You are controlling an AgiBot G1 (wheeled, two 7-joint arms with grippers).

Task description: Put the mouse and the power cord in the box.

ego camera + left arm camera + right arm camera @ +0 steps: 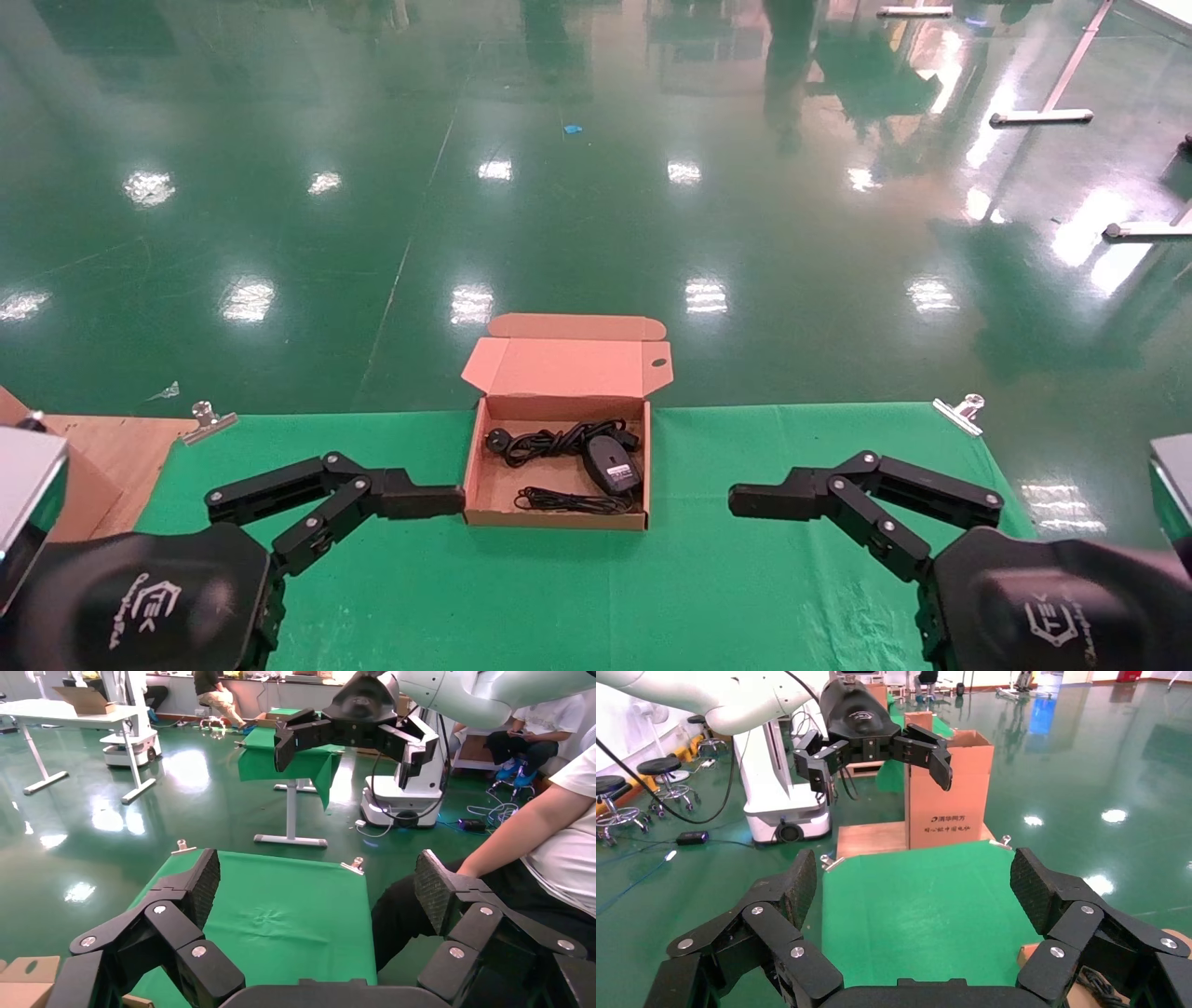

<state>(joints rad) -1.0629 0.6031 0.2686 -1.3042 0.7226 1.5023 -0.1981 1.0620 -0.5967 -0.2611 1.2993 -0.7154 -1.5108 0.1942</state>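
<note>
While both tools [438, 500] [754, 500] spread, box [559, 513] between holds mouse [610, 464], power cord [545, 440].

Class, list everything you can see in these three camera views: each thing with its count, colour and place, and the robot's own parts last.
box: one, brown cardboard, lid open, far edge of the table.
mouse: one, black, inside the box.
power cord: one, black, bundled, inside the box beside the mouse.
table cloth: one, green, covering the table.
clips: four, silver, at the cloth's corners.
left gripper: one, black, jaws open, just left of the box.
right gripper: one, black, jaws open, right of the box.
</note>
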